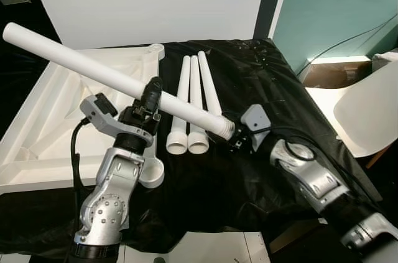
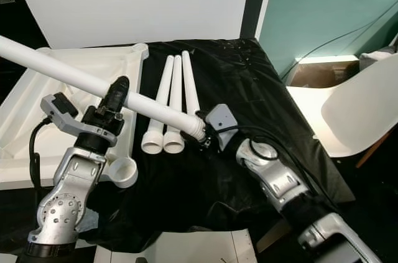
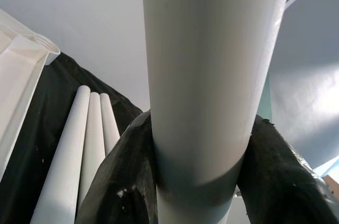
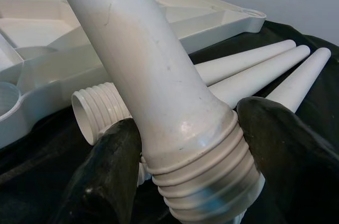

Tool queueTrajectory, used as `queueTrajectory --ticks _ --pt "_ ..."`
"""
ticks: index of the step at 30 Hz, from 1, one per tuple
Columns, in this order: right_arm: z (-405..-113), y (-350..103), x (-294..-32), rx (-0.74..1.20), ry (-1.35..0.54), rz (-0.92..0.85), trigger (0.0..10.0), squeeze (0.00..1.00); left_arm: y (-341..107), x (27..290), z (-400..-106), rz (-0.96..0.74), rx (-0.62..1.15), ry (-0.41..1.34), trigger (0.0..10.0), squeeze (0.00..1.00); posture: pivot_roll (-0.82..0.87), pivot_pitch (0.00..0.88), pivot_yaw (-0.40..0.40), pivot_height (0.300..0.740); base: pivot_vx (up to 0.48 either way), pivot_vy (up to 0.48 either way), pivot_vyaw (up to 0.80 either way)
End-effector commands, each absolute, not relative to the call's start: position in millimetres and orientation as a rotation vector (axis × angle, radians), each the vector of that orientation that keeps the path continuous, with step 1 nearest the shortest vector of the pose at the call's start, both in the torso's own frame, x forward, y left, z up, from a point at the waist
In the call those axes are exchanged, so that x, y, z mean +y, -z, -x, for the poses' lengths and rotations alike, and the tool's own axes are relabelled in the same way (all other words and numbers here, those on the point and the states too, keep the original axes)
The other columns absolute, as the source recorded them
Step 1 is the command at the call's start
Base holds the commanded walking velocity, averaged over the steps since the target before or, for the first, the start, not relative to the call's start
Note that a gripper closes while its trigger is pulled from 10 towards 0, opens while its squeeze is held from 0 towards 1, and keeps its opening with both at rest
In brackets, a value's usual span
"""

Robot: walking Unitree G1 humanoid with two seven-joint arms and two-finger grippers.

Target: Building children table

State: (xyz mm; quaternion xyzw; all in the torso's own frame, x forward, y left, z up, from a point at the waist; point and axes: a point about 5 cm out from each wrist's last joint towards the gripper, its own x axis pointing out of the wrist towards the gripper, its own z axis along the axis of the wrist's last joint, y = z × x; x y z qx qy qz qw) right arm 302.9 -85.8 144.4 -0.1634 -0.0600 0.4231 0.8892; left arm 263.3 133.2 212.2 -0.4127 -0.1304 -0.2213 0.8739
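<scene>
A long white table leg is held in the air, slanting over the upturned white tabletop. My left gripper is shut around its middle; the black fingers clamp the tube. My right gripper is shut on its threaded end, low over the black cloth. Three more white legs lie side by side on the cloth, threaded ends toward me. A round screw socket at the tabletop's near corner sits just below my left wrist.
The black cloth covers the work surface. A white board leans at the back. A white chair stands to the right, beside a teal wall. Another corner socket is at the tabletop's far corner.
</scene>
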Motion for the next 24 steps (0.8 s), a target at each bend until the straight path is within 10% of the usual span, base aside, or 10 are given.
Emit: queueTrajectory --ticks 1,14,15,18,19,21,22,24 --pt "-301 -134 -75 -0.075 -0.928 0.375 10.0 0.00 -242 97 -232 0.835 -0.510 1.085 0.0 0.00 0.00 0.000 -0.015 0.740 0.000 0.000 0.00" --pt "-300 -132 -62 -0.084 -0.949 0.467 10.0 0.00 -238 78 -226 0.705 -0.430 1.204 0.0 0.00 -0.01 0.000 -0.006 0.740 0.000 0.000 0.00" --pt "-298 -129 -62 -0.075 -0.954 0.466 0.0 0.00 -237 76 -226 0.688 -0.422 1.213 0.0 0.00 -0.01 0.000 -0.003 0.740 0.000 0.000 0.00" --pt "-297 -127 -63 -0.065 -0.957 0.462 0.0 0.00 -237 74 -226 0.680 -0.419 1.217 0.4 0.00 -0.01 0.000 -0.002 0.740 0.000 0.000 0.00" --pt "-297 -125 -64 -0.053 -0.953 0.464 0.0 0.00 -238 72 -226 0.678 -0.420 1.220 3.4 0.00 -0.02 0.000 0.002 0.740 0.000 0.000 0.00" --pt "-296 -123 -65 -0.046 -0.950 0.468 0.0 0.00 -239 71 -226 0.678 -0.422 1.221 3.4 0.00 -0.02 0.000 0.002 0.740 0.000 0.000 0.00" --pt "-298 -122 -67 -0.036 -0.938 0.473 0.0 0.00 -240 71 -227 0.680 -0.430 1.209 10.0 0.00 -0.02 0.000 0.005 0.740 0.000 0.000 0.00" --pt "-299 -121 -69 -0.027 -0.919 0.475 0.0 0.00 -242 73 -229 0.688 -0.441 1.189 10.0 0.00 -0.02 0.000 0.006 0.740 0.000 0.000 0.00"
